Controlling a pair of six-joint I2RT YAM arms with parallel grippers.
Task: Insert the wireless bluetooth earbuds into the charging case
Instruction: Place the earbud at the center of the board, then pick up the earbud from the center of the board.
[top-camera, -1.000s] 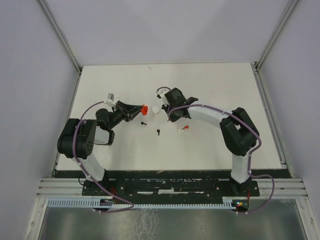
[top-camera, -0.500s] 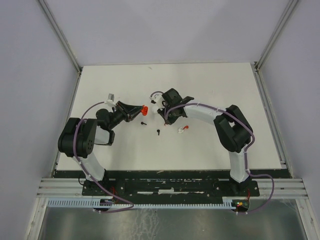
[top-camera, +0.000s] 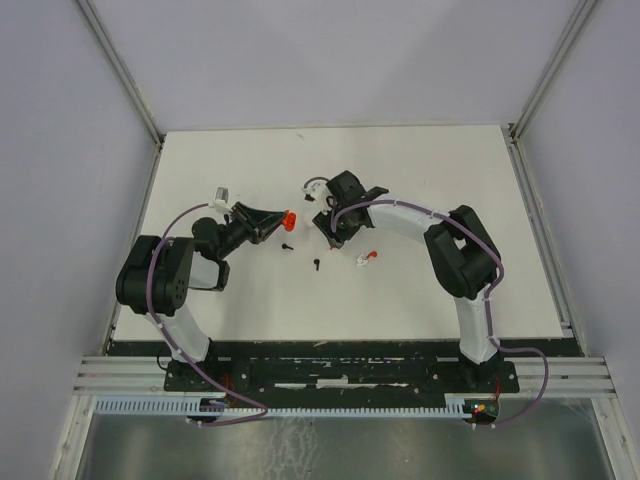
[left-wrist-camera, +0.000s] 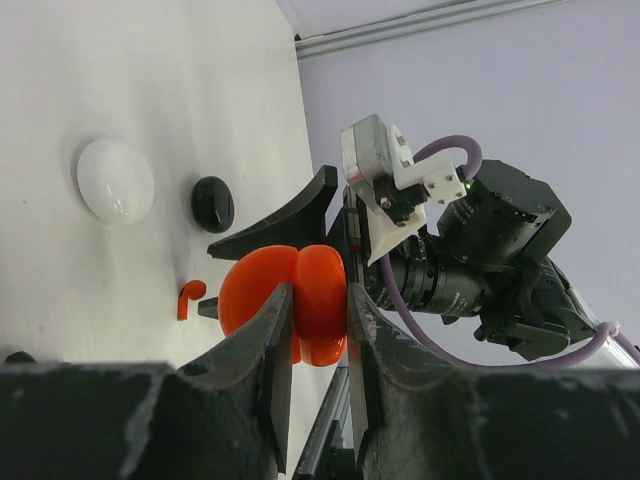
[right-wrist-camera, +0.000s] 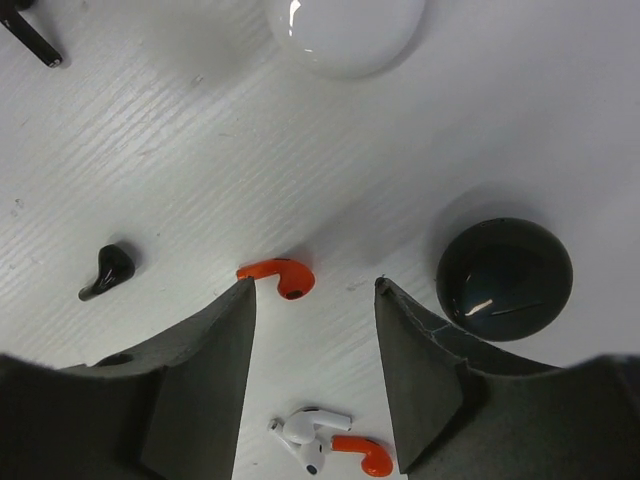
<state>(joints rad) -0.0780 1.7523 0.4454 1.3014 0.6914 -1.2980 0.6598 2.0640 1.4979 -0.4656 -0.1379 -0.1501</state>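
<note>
Orange earbud (right-wrist-camera: 278, 277), glossy, stemmed; orange case (left-wrist-camera: 250, 295) in left claw (left-wrist-camera: 317, 310).

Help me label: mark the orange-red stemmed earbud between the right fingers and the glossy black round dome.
orange-red stemmed earbud (right-wrist-camera: 280, 274), right wrist view, on its mid-body.
glossy black round dome (right-wrist-camera: 504, 278), right wrist view, its centre.

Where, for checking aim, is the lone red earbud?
The red earbud lies centre of the right wrist view, just beyond the fingers, left of the black dome.
</note>
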